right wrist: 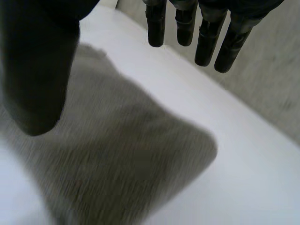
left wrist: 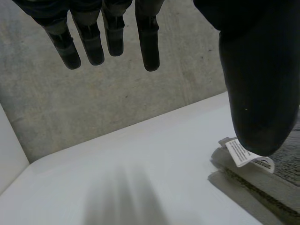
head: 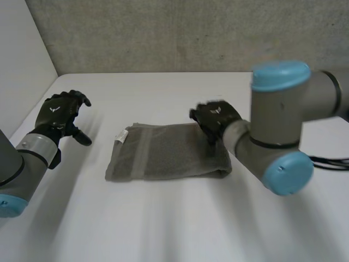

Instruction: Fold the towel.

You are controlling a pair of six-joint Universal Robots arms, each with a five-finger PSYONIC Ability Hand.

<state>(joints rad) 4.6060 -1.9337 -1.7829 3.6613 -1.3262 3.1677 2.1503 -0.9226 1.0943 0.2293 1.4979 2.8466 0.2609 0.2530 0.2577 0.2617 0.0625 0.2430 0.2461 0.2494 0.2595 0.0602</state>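
A grey towel (head: 166, 152) lies folded on the white table (head: 163, 218), with a white label (head: 121, 136) at its far left corner. My right hand (head: 215, 119) hovers over the towel's far right corner, fingers straight and apart from the thumb, holding nothing. In the right wrist view the towel (right wrist: 117, 159) spreads below the fingers (right wrist: 206, 42). My left hand (head: 60, 115) is raised left of the towel, open and empty. In the left wrist view the label (left wrist: 246, 157) and the towel's corner (left wrist: 262, 187) lie beside the thumb (left wrist: 258, 93).
A grey wall (head: 191, 33) runs along the table's far edge, and a white panel (head: 22, 65) closes its left side. My right arm's wrist (head: 283, 125) hangs over the table just right of the towel.
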